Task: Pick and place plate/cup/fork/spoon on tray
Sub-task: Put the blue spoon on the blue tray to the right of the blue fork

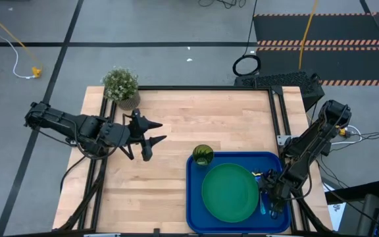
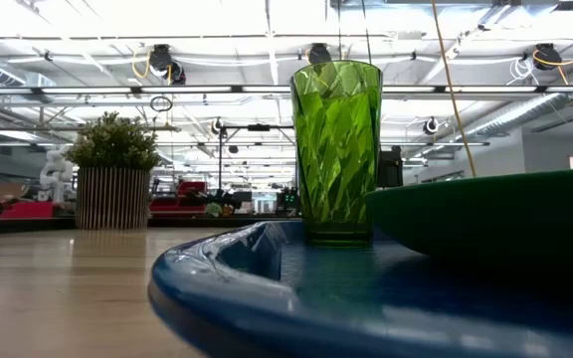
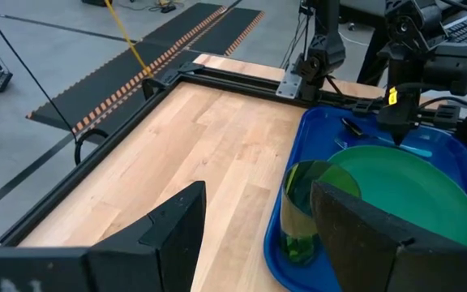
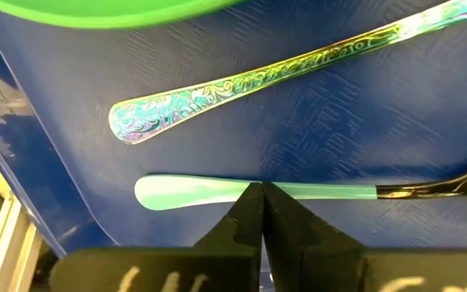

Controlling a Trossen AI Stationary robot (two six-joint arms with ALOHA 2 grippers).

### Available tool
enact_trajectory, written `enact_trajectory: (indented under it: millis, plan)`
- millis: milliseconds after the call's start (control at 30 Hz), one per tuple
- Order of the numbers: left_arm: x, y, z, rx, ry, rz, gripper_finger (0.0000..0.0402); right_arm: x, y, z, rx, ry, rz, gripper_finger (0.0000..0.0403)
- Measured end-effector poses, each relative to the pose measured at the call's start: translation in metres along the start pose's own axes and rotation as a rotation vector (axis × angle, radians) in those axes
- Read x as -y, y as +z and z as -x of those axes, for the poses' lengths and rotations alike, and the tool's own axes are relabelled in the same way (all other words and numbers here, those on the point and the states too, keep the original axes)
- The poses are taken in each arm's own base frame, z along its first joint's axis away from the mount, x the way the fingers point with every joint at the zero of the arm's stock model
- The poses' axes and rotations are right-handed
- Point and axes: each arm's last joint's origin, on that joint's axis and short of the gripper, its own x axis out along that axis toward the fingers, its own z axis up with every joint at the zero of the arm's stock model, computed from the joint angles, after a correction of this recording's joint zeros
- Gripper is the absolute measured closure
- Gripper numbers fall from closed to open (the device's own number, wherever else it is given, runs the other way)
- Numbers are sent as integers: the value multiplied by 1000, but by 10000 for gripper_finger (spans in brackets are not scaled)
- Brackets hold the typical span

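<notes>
The blue tray (image 1: 193, 197) lies at the table's near right. On it rests the green plate (image 1: 229, 192), and the yellow-green cup (image 1: 202, 155) stands upright in the tray's far left corner. The spoon (image 4: 323, 193), with a light-blue handle and a dark neck, lies flat on the tray floor right of the plate. Beside it lies a utensil with a rainbow-patterned handle (image 4: 250, 81), its head out of frame. My right gripper (image 4: 262, 188) points down over the spoon, shut. My left gripper (image 1: 158, 131) hangs open above the table's left half, clear of everything. My right gripper comes from above, its shut fingertips (image 4: 250, 212) meeting at the near edge of the spoon's handle (image 4: 217, 193), about mid-length and set across it. Whether the tips touch the handle I cannot tell. The spoon lies flat on the tray.
A potted plant (image 1: 120, 85) stands at the table's far left corner. Bare wooden tabletop (image 1: 196, 118) stretches between the plant, my left gripper and the tray. Black frame rails (image 1: 278, 112) run along the table's edges.
</notes>
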Motion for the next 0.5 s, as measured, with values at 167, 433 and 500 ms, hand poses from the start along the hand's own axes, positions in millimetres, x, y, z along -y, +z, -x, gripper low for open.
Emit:
enact_trajectory:
  millis: [167,433,500]
  plan:
    - [0,0,0,0,0,-3,176,0,0,0,2,0,28,403]
    - [0,0,0,-1,0,-4,176,0,0,0,3,0,93,403]
    - [0,0,0,-1,0,-3,176,0,0,0,4,1,96,403]
